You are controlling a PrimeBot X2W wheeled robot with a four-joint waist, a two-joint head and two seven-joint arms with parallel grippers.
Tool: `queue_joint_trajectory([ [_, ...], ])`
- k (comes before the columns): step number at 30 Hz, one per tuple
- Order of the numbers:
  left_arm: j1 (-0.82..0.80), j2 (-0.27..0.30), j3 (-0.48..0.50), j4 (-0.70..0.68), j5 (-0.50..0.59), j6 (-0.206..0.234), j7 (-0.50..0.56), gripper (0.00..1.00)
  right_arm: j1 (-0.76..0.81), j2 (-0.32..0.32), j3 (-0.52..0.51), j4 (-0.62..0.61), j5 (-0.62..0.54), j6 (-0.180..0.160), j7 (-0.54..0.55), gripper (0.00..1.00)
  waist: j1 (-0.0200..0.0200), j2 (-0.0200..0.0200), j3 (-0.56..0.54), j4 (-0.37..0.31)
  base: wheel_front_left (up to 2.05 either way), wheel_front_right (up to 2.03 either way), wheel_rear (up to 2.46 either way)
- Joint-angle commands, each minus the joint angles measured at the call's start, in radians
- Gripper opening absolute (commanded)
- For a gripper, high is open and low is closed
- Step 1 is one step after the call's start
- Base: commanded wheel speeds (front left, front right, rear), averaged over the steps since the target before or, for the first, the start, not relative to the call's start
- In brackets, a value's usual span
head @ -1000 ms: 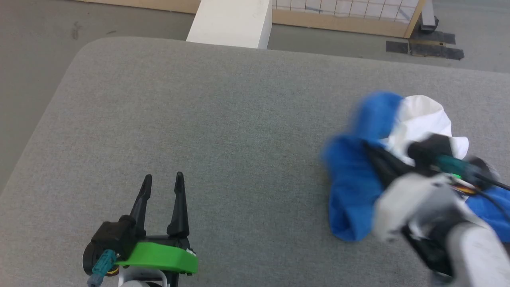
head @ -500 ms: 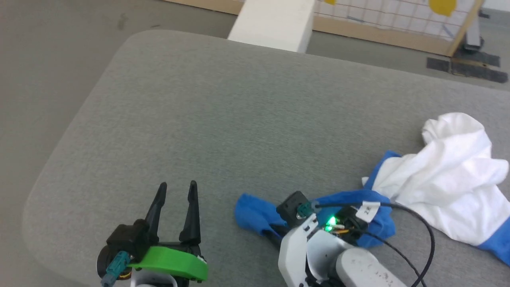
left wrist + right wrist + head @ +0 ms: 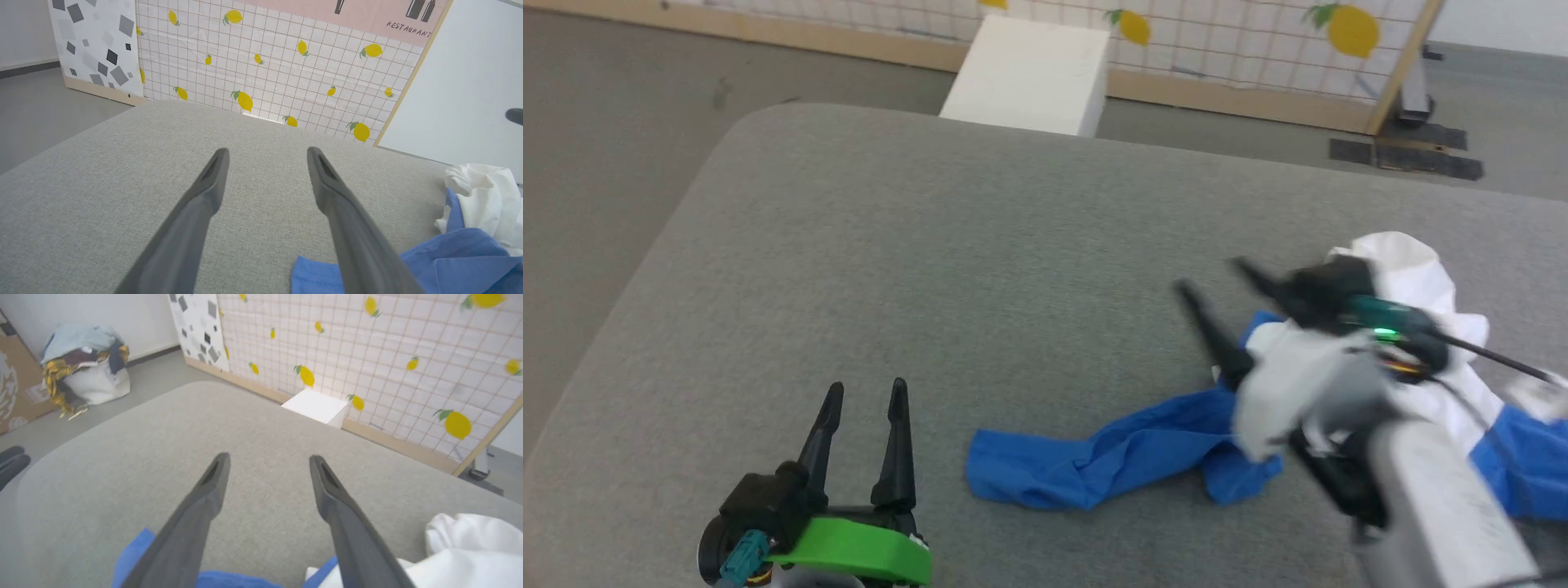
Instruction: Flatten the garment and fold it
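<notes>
Your right gripper hangs wide open and empty, well above the garment. Its blue sleeve stretches from beneath that wrist toward your left gripper, equally spread and empty, likely laid out for flattening.

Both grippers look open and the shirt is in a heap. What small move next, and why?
Probably lower the right gripper onto the bunched white body of the shirt and pinch an edge to draw it flat. One blue sleeve already lies stretched toward the left gripper, and both grippers are open, holding nothing.
</notes>
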Motion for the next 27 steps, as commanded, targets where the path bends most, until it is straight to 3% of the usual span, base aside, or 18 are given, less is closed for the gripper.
queue_joint_trajectory([
  [1, 0.007, 0.011, 0.001, -0.012, 0.006, 0.003, 0.0, 1.0, 0.064, -0.011, -0.069, -0.054, -0.042, -0.002, -0.004, 1.0, 0.0, 0.0, -0.01, -0.08, 0.0, 0.0, 0.0],
  [8, 0.013, 0.027, 0.002, -0.057, 0.017, 0.006, -0.001, 1.0, 0.363, 0.031, -0.39, -0.323, -0.124, -0.002, -0.048, 1.0, 0.0, 0.0, 0.029, -0.163, 0.0, 0.0, 0.0],
  [12, 0.016, 0.044, 0.001, -0.073, 0.032, 0.008, -0.002, 1.0, 0.499, 0.036, -0.473, -0.373, -0.039, -0.002, -0.118, 1.0, 0.0, 0.0, 0.054, -0.21, 0.0, 0.0, 0.0],
  [16, -0.009, 0.069, -0.026, -0.09, 0.068, -0.002, 0.018, 1.0, 0.541, 0.037, -0.482, -0.348, 0.004, -0.002, -0.189, 1.0, 0.0, 0.0, 0.078, -0.245, 0.0, 0.0, 0.0],
  [20, -0.082, 0.108, -0.094, -0.084, 0.105, -0.056, 0.099, 1.0, 0.508, 0.037, -0.466, -0.33, 0.003, -0.002, -0.229, 1.0, 0.0, 0.0, 0.1, -0.255, 0.0, 0.0, 0.0],
  [24, -0.172, 0.149, -0.19, -0.032, 0.11, -0.107, 0.257, 1.0, 0.467, 0.037, -0.455, -0.322, -0.007, -0.002, -0.237, 1.0, 0.0, 0.0, 0.128, -0.249, 0.0, 0.0, 0.0],
  [25, -0.214, 0.173, -0.248, 0.004, 0.094, -0.121, 0.359, 1.0, 0.45, 0.037, -0.448, -0.321, -0.008, -0.002, -0.236, 1.0, 0.0, 0.0, 0.144, -0.245, 0.0, 0.0, 0.0],
  [27, -0.256, 0.197, -0.305, 0.028, 0.066, -0.128, 0.444, 1.0, 0.438, 0.037, -0.438, -0.32, -0.007, -0.002, -0.233, 1.0, 0.0, 0.0, 0.16, -0.243, 0.0, 0.0, 0.0],
])
